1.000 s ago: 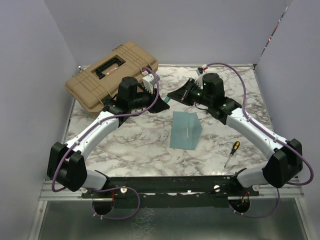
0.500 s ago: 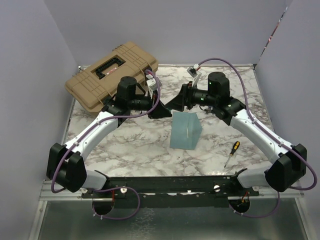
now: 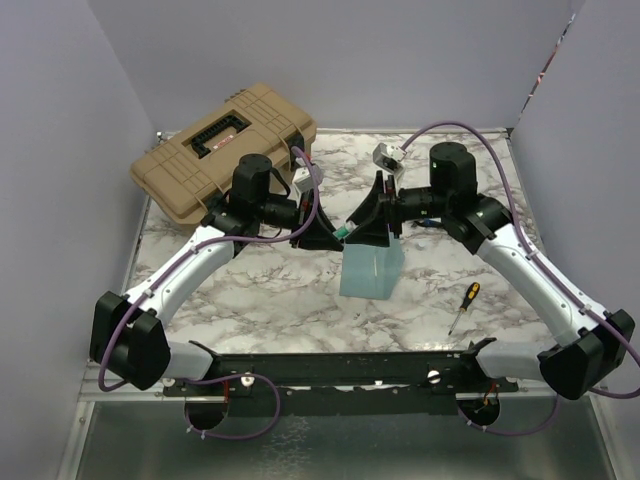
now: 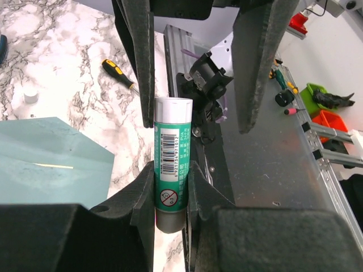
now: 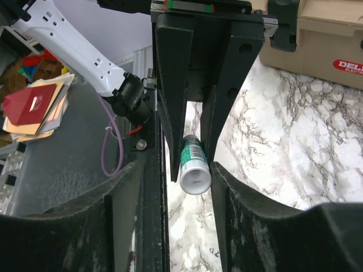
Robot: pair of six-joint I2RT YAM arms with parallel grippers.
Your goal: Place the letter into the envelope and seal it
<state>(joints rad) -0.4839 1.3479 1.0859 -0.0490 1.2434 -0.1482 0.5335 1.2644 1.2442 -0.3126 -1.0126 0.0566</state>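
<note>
The left arm is moving over the flat teal paper envelope (image 3: 372, 270); left gripper (image 4: 168, 187) is clenching a green cylindrical glue stick (image 4: 171, 136), right gripper (image 5: 178, 170) is gaping.

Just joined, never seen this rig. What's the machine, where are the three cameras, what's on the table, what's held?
Two small robot arms are bolted at the near edge of a marble-patterned table, each ending in two-finger jaws. The wide picture comes from a fixed camera above and behind them: left arm on the left, right arm on the right. The other two come from a camera on each wrist, looking out past that arm's own jaws. On the table lie a teal envelope, a tan toolbox at the far left and a screwdriver near the right arm. The left jaws are shut on a green glue stick. The right jaws are open, one finger on either side of its white end, not closed on it.
</note>
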